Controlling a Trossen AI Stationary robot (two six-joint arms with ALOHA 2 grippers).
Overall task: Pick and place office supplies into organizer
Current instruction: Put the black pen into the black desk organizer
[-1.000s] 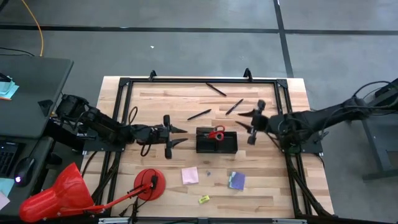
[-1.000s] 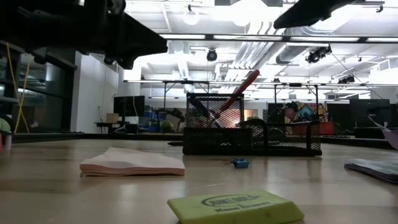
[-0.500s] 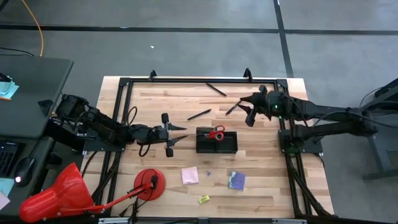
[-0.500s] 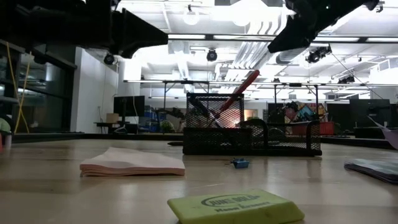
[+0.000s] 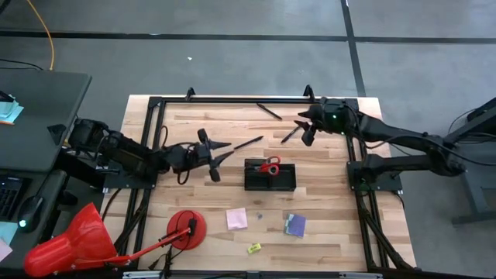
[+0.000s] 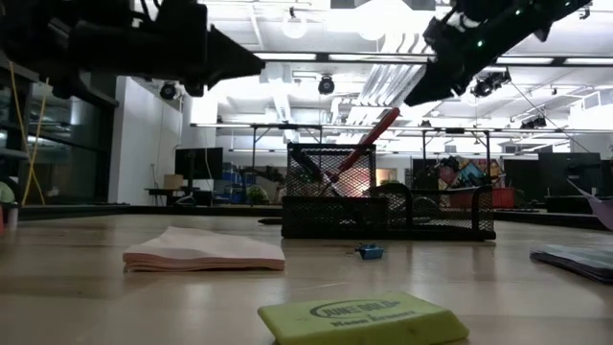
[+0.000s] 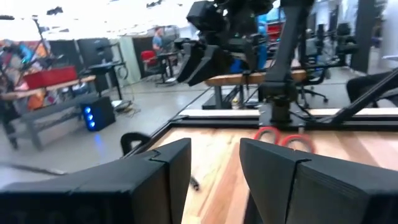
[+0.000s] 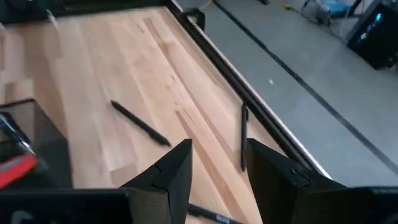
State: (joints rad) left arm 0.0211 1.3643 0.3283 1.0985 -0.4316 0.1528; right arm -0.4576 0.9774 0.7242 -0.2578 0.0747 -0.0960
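Pens (image 5: 248, 143) on the bare wood behind the organizer (image 5: 270, 176) look light, stiff and rolly, so I'd pinch mid-shaft; right gripper (image 5: 304, 129) hovers there open and empty.

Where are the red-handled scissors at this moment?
In the high view, the red-handled scissors stand inside the black organizer near the table's middle, in its left part, between the two grippers.
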